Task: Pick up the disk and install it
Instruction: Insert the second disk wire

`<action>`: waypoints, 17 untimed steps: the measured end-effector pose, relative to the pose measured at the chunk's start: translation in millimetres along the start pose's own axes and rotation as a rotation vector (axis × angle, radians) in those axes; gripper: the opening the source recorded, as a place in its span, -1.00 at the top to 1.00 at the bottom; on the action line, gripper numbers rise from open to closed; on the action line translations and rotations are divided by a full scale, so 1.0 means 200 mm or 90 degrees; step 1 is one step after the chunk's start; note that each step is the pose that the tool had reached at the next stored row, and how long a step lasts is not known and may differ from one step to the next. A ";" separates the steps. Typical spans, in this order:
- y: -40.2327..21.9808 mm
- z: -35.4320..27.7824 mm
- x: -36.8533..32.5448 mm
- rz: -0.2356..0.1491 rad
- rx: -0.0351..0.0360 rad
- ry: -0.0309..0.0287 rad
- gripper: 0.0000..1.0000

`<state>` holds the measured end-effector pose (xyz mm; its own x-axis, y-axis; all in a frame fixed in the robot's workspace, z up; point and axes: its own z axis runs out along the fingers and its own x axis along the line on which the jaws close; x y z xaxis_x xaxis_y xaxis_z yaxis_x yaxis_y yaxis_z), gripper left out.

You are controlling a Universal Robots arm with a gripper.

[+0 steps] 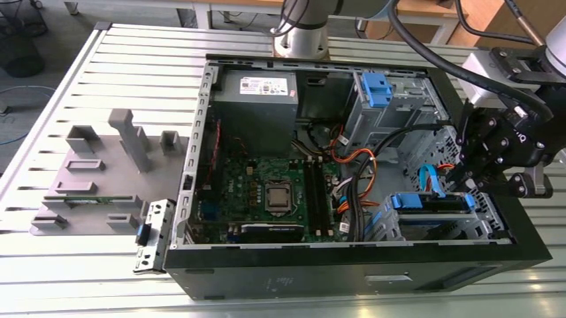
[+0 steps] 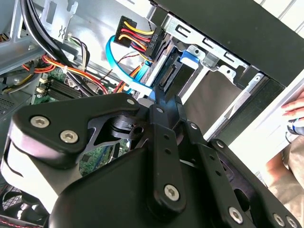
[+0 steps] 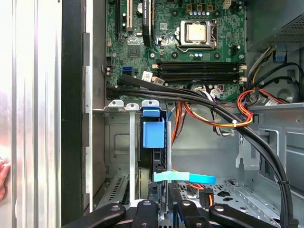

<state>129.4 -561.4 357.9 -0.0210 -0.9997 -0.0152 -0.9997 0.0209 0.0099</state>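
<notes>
The end effector point(image 1: 473, 182) hovers part open above the disk point(image 3: 153, 134) (upright in its bay).

Setting identified as robotics lab or assembly test workshop. Open computer case point(image 1: 354, 265) laid on its side on slotted aluminium table point(image 1: 142, 73); motherboard point(image 1: 274, 192) and loose cables point(image 1: 354, 165) exposed. Grey fixture block point(image 1: 97, 165) with upright posts placed beside case. Robot arm base point(image 1: 301, 33) mounted at table edge. Further benches and concrete floor seen behind.
</notes>
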 end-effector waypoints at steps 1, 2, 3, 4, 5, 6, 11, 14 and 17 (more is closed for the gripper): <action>0.000 0.000 0.000 0.000 0.0000 0.0000 0.53; 0.000 0.000 0.000 0.000 0.0000 0.0000 0.53; 0.000 -0.001 0.000 0.000 0.0000 0.0001 0.53; 0.000 -0.001 -0.002 0.000 0.0000 0.0002 0.53; 0.000 -0.001 -0.003 0.000 0.0000 0.0003 0.53; 0.000 0.000 -0.009 0.000 0.0000 0.0001 0.53; 0.000 0.001 -0.022 0.000 0.0000 0.0001 0.53; 0.000 0.007 -0.027 0.000 0.0000 0.0000 0.53; 0.000 0.009 -0.028 0.000 0.0000 0.0001 0.53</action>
<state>129.4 -555.7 356.3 -0.0210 -0.9997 -0.0151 -0.9997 0.0208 0.0099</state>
